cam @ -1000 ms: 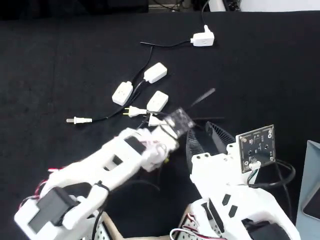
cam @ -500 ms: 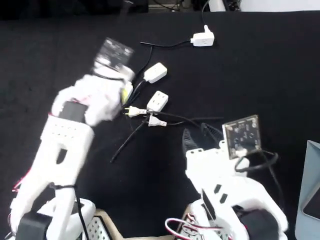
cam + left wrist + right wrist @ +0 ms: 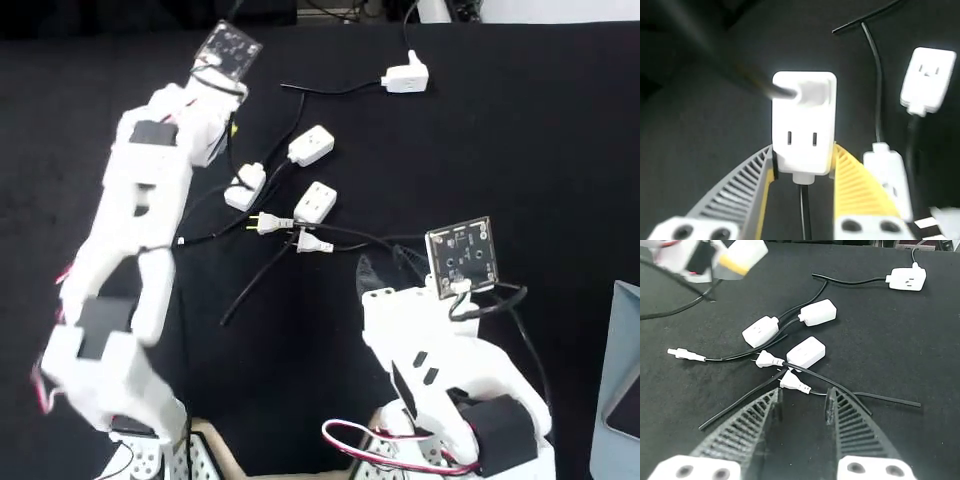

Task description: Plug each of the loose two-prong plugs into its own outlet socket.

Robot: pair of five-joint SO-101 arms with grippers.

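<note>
- Left gripper [image 3: 803, 150] is holding its fingers [image 3: 855, 185] apart, with a socket [image 3: 804, 125] showing between them; contact is unclear.
- Right gripper [image 3: 804, 392] is gaping, gripping nothing, at 4 o'clock from a plug [image 3: 312, 243].
- That plug and a second plug [image 3: 268, 222] are lying unplugged, with another socket [image 3: 315, 201] sitting at 12 o'clock from the first.

No text or number can be read; the outlet socket [image 3: 804, 127] bears only slots; the wrist camera board [image 3: 461, 254] has marks too small to tell.
</note>
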